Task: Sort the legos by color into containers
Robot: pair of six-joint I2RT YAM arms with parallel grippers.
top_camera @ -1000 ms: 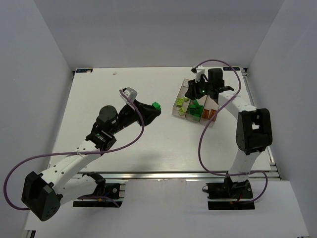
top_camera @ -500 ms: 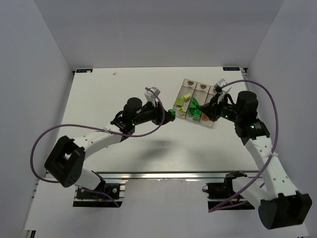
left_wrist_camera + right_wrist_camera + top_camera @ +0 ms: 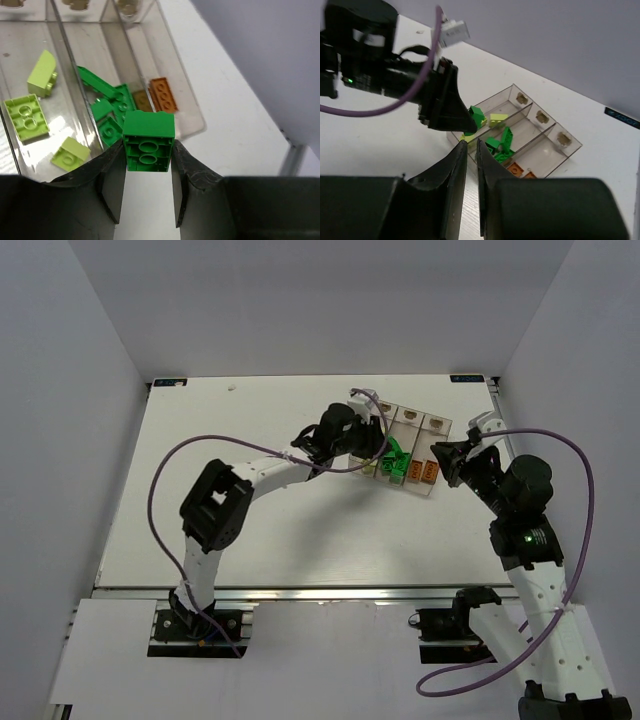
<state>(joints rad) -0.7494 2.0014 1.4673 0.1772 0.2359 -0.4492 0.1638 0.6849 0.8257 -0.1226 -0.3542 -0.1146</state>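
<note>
Left wrist | left end effector (image 3: 147, 149) grips green lego (image 3: 148, 131) lengthwise | right end effector (image 3: 472, 145) seemingly ajar, empty

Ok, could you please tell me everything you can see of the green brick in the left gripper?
The green brick is a small, glossy, dark green plastic block, squarish and whole. The face toward the left wrist camera is recessed and shows two round rings. It is off the table, pinched on two opposite sides by the left gripper, which alone touches it. It hangs above the near end of the clear containers; over which bin, I cannot tell.
</note>
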